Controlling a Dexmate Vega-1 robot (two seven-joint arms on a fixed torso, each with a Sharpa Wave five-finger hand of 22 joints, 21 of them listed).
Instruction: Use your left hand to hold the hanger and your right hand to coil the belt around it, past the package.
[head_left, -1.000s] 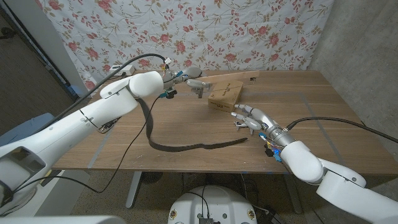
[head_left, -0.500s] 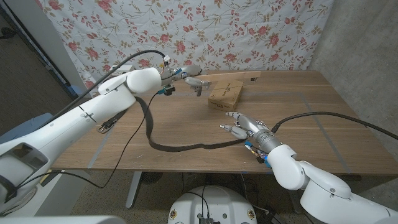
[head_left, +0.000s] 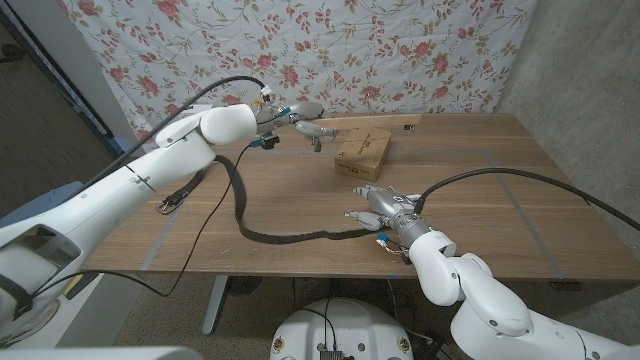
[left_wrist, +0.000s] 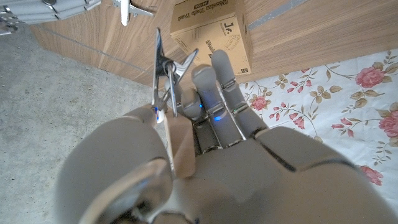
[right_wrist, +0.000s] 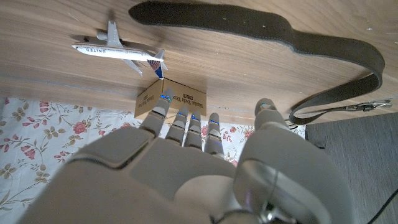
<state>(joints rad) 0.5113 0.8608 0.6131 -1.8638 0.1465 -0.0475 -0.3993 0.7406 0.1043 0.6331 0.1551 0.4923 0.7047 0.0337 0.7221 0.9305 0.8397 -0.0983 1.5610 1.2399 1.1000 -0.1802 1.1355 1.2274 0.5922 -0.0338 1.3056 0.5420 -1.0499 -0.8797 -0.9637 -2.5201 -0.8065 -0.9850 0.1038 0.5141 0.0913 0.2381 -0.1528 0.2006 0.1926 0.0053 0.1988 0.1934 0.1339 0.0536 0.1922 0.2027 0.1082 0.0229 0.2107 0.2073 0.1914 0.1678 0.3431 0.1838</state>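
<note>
Left hand (head_left: 290, 117) pinches the metal clip hanger (left_wrist: 163, 78) aloft, steadying it for winding. Long dark leather belt (head_left: 262, 230) lies on the wooden counter (head_left: 520, 190); its free end lies just before the spread, empty right hand (head_left: 383, 209), tan cardboard package (head_left: 363, 154) beyond.

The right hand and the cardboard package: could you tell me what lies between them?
In the head view, only bare table separates the right hand from the package.

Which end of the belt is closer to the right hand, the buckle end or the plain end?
The plain end: it lies on the table just in front of the right hand. The buckle end lies far across the table, under the left arm.
</note>
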